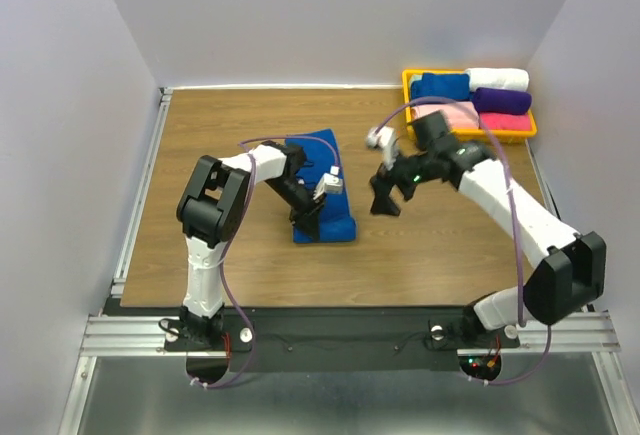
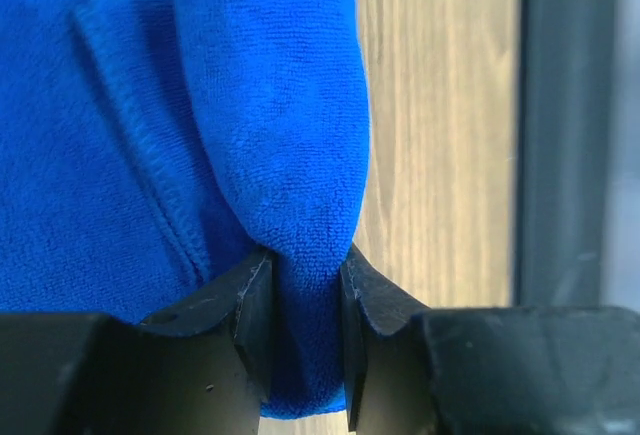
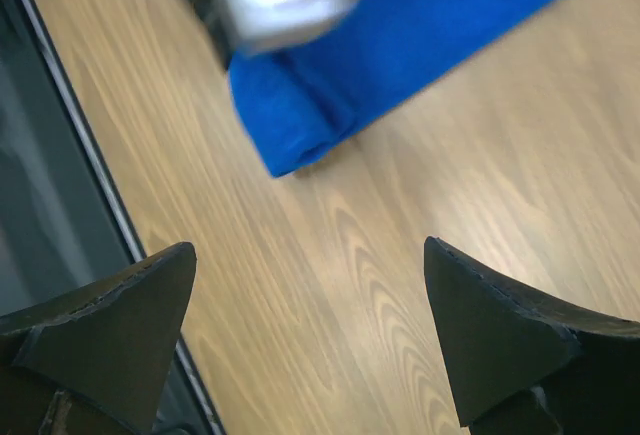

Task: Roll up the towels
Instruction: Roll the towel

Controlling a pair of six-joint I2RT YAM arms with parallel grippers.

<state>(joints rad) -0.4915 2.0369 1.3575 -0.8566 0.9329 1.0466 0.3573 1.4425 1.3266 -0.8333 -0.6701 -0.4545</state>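
Two soft royal-blue cloth towels are counted: one towel [image 1: 340, 223] mid-table, its fold clenched in the left jaws; the other towel [image 1: 440, 85] at the table's far-right corner. Right jaws are released.

1. A robotics lab test cell: plain pale walls [image 1: 60, 105] box in a wood-grain tabletop [image 1: 230, 115].
2. Aluminium extrusion rails [image 1: 330, 323] frame the table's near edge.
3. A left arm [image 1: 205, 255] and a right arm [image 1: 500, 195] are bolted there, trailing purple cables [image 1: 262, 140].

Wooden table [image 1: 430, 245], pale lilac walls [image 1: 340, 15]
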